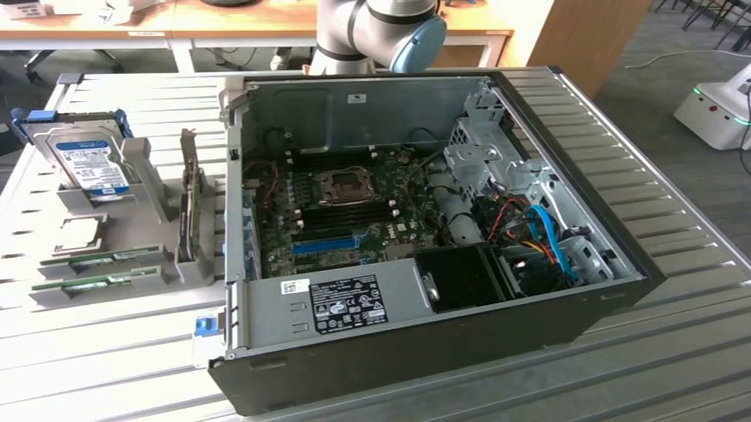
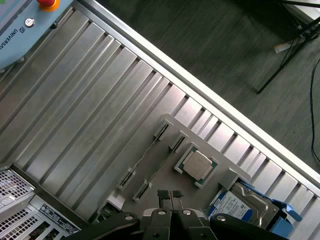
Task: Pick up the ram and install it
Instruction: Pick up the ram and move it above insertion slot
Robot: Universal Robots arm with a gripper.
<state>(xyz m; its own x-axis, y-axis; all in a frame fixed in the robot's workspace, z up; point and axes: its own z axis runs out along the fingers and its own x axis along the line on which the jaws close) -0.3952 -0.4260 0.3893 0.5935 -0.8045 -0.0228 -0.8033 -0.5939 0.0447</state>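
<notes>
My tool [image 2: 170,196] hangs pinched shut, empty, above the holder [image 1: 83,297] where the ram [image 1: 104,258] stands on edge, at the exterior view's left of the case [image 1: 411,369]; I judge it light, stiff and fragile, best gripped mid-length by its flat faces.

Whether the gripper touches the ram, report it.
Apart. Exterior view shows the ram in its holder, nothing on it; wrist view shows the shut gripper well above.
</notes>
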